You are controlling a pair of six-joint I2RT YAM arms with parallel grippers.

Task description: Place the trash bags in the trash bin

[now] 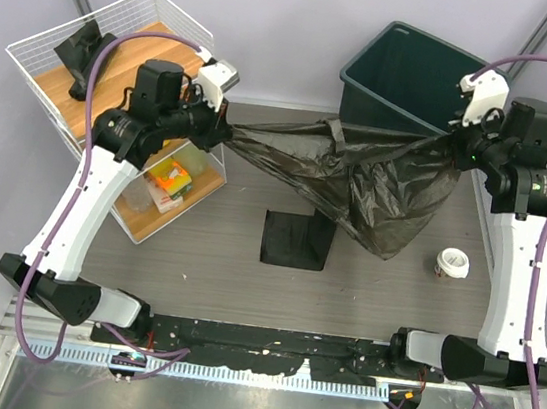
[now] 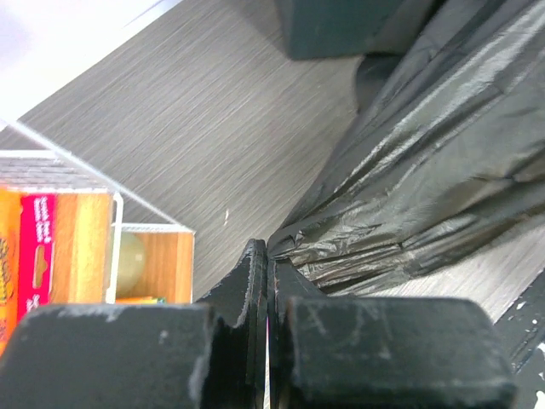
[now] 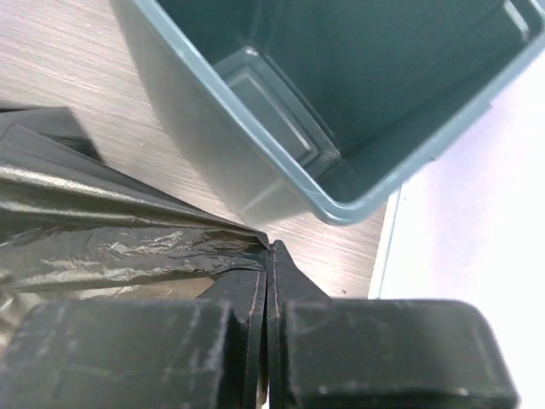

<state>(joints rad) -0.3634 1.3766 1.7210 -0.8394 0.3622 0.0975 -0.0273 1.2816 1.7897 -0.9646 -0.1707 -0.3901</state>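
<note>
A large crinkled black trash bag (image 1: 377, 183) hangs stretched above the table between my two grippers. My left gripper (image 1: 225, 130) is shut on the bag's left end, beside the wire rack. In the left wrist view the film (image 2: 426, 170) bunches right at the closed fingertips (image 2: 268, 249). My right gripper (image 1: 460, 143) is shut on the bag's right end, just in front of the trash bin (image 1: 370, 49). The right wrist view shows the bag (image 3: 102, 239) pinched at the gripper (image 3: 269, 247), with the bin (image 3: 383, 77) open and empty beyond. A flat folded black bag (image 1: 296, 240) lies on the table below.
A white wire rack (image 1: 127, 14) stands at the back left with a dark object (image 1: 82, 50) on its wooden top and snack packets (image 1: 169, 181) on its lower shelf. A small white roll (image 1: 453, 263) sits on the table beside the right arm.
</note>
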